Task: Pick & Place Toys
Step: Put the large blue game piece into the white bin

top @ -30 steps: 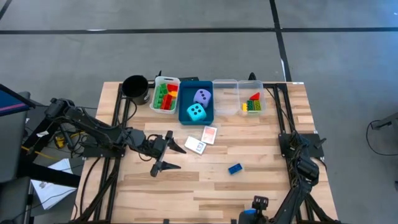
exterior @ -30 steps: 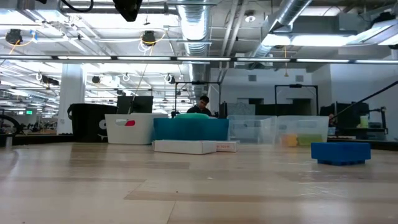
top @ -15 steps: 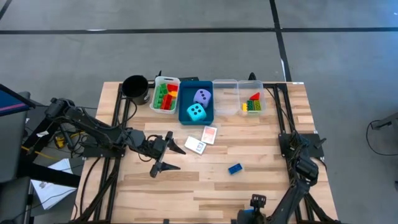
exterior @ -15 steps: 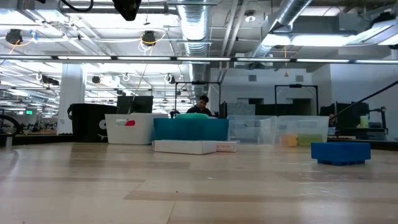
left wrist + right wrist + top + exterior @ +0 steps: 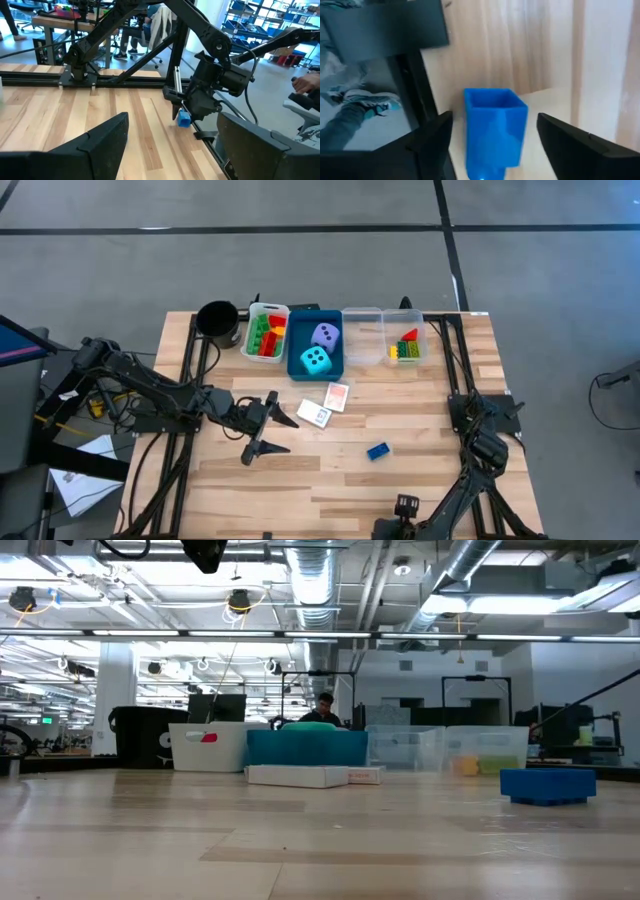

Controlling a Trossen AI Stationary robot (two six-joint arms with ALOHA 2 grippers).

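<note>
Wooden slats of the worktop [image 5: 420, 410] are carrying a small blue plastic brick [image 5: 377, 451] lying alone in the high view, near two small card packs [image 5: 326, 405]; the cyan and lavender soft dice [image 5: 319, 350] are sitting in the blue tray [image 5: 300, 366]. The left gripper [image 5: 268, 428] is hovering with its fingers spread, empty. In the low view, the brick [image 5: 547, 785] is resting flat. In the right wrist view, the right gripper [image 5: 495, 145] is framing a blue block [image 5: 495, 131] between parted fingers, contact unclear.

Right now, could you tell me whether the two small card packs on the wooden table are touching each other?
Cannot tell. In the high view the red-backed card pack and the white card pack sit corner to corner, with neither gap nor contact plainly visible.
</note>
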